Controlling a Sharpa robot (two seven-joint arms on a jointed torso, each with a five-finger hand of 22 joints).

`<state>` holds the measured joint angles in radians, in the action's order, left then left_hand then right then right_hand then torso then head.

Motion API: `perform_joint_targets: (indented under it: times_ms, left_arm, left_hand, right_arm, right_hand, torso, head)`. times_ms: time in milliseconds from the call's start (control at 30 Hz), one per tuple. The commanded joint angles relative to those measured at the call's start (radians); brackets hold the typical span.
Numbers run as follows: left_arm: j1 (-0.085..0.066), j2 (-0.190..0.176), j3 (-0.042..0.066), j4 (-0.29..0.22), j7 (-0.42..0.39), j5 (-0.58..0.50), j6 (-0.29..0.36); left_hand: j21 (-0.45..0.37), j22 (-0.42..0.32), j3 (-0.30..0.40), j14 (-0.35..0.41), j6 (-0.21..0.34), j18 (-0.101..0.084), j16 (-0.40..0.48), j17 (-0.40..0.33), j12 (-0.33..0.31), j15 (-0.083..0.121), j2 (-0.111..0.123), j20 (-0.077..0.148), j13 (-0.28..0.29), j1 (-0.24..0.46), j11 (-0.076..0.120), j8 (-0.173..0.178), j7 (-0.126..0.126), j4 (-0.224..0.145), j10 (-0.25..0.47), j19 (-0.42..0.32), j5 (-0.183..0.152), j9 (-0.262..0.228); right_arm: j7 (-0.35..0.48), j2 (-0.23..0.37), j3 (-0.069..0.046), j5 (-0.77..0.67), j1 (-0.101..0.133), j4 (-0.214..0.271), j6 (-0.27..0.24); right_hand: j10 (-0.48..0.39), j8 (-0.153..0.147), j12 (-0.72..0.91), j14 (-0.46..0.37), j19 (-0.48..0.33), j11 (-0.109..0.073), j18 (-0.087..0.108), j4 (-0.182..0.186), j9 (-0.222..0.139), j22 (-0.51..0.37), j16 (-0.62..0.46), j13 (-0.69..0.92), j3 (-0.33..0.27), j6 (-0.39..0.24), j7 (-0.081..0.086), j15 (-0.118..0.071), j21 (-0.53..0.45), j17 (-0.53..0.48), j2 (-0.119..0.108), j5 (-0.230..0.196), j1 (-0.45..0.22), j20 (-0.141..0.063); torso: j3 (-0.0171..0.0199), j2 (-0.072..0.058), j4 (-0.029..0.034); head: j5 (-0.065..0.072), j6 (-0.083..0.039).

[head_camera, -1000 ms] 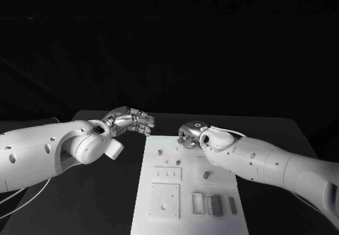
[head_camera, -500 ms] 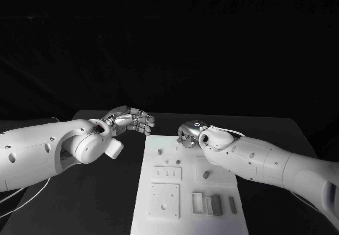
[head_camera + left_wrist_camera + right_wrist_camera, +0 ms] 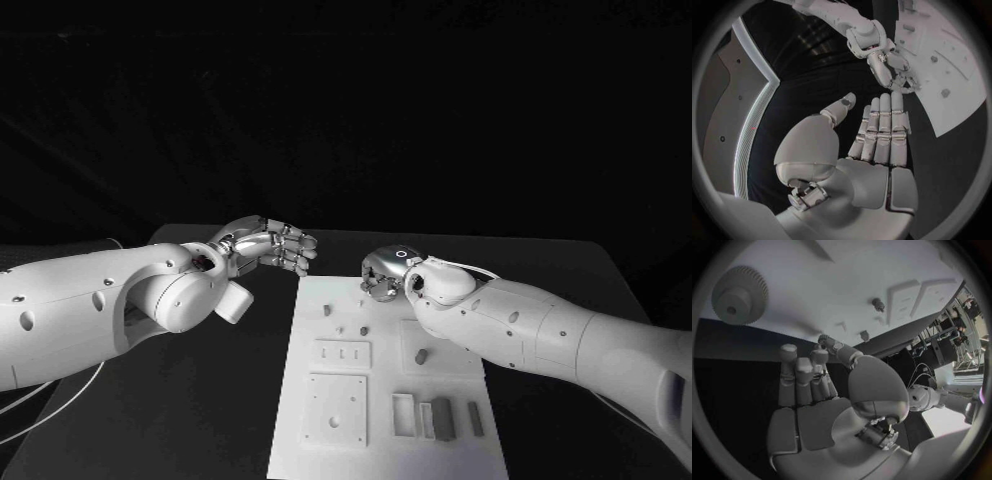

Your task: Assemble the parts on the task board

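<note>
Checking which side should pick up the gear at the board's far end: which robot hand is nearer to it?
Right. The right robot hand is down at the board's far edge close to the gear; the left robot hand hangs off the board.

The task board point(image 3: 382, 400) ran down the middle of the black table point(image 3: 188, 420), with bare table on both sides of it. The left hand point(image 3: 268, 246) hung over the table just beyond the board's far left corner, fingers straight and close together, holding nothing. The right hand point(image 3: 389, 272) crowded the board's far end, near a grey gear point(image 3: 739, 295) lying flat there. Small pegs point(image 3: 421, 356) stood mid-board. The rectangular blocks point(image 3: 443, 418) at the near end stood unobstructed from above.
</note>
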<state>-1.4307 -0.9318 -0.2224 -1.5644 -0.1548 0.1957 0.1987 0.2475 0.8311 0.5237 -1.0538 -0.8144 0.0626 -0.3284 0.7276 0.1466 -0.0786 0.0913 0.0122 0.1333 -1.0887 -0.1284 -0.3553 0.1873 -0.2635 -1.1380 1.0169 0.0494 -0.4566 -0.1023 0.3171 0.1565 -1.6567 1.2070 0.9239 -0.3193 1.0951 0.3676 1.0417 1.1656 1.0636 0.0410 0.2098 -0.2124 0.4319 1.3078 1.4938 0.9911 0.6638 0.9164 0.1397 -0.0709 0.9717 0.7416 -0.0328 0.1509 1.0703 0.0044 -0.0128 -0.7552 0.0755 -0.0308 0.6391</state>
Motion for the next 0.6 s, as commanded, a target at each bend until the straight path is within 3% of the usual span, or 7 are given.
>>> perform_joint_targets:
  times_ms: [33,600]
  left_arm:
    - [-0.003,0.002,0.001,-0.002,-0.004,0.002,0.002]
    - [-0.004,0.004,0.001,0.001,-0.001,0.002,0.004]
  left_hand:
    - [-0.005,0.001,0.000,0.003,0.006,0.015,0.003,0.001,-0.006,-0.004,0.010,0.005,-0.001,0.001,-0.007,0.005,0.001,-0.007,0.002,0.001,0.000,0.002]
    - [-0.006,0.002,0.000,0.002,0.008,0.015,0.004,0.002,-0.006,-0.004,0.011,0.005,-0.001,0.001,-0.007,0.005,0.002,-0.007,0.002,0.001,0.000,0.002]
  right_arm:
    - [0.012,-0.005,0.000,0.005,-0.001,0.000,0.015]
    - [0.019,-0.011,0.001,0.010,-0.001,-0.004,0.024]
  right_hand:
    - [-0.120,-0.007,0.003,-0.020,-0.001,-0.024,0.052,-0.006,-0.001,0.017,0.006,-0.003,0.003,0.028,-0.012,-0.017,0.005,-0.001,-0.010,0.002,-0.005,-0.008]
    - [-0.130,-0.018,0.002,-0.027,-0.007,-0.018,0.052,-0.009,-0.003,0.017,0.007,-0.015,0.004,0.013,-0.006,-0.011,0.004,-0.001,-0.020,0.002,-0.004,-0.006]
  torso:
    - [-0.0003,0.000,-0.0002]
    - [-0.0004,0.000,-0.0003]
  head:
    - [0.000,0.001]
    - [0.000,0.002]
